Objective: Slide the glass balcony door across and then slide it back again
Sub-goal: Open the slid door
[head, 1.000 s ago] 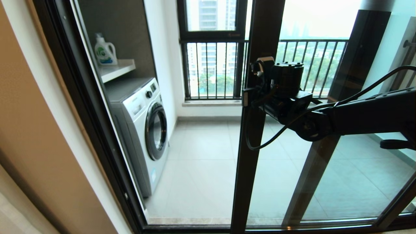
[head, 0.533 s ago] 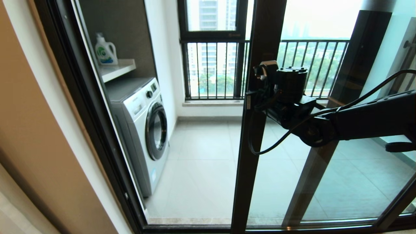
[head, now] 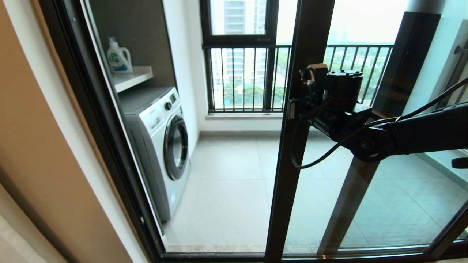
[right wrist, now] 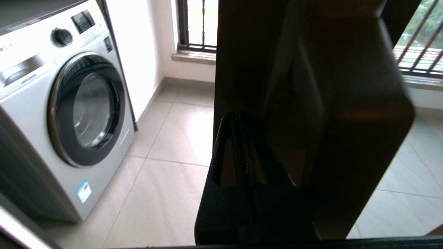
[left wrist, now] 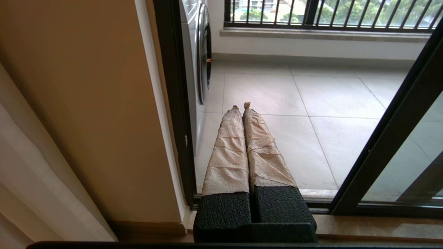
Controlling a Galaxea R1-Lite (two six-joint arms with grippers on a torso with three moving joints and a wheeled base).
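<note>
Our right gripper [right wrist: 238, 121] sits right up against the tall dark edge of the glass balcony door [head: 289, 182]. Its two fingers look pressed together, with nothing between them. They are tucked in just beside the dark bar handle [right wrist: 346, 103], touching the door edge. From the head view, the arm reaches in from the right, about halfway up the door.

The door stands part way along its track. Its dark edge is a bit right of the middle of the doorway. The space to the left of it is open, and its glass runs off to the right.

We think the step now is moving the door sideways. To do it well, we should push straight along the track and stay at the same height. We should not lean into the glass, or the fingers may slip off the edge. We should slow down near the end so the door does not bang.

Behind the glass, farther right, is another dark-framed panel [head: 402, 65]. On the far left stands a washing machine [head: 161, 146], with a soap bottle [head: 117, 58] on a shelf above it. At the far end is a window with black bars [head: 241, 80].

Our left gripper [left wrist: 241, 107] is closed too. It waits low down, near the left side of the doorway.
</note>
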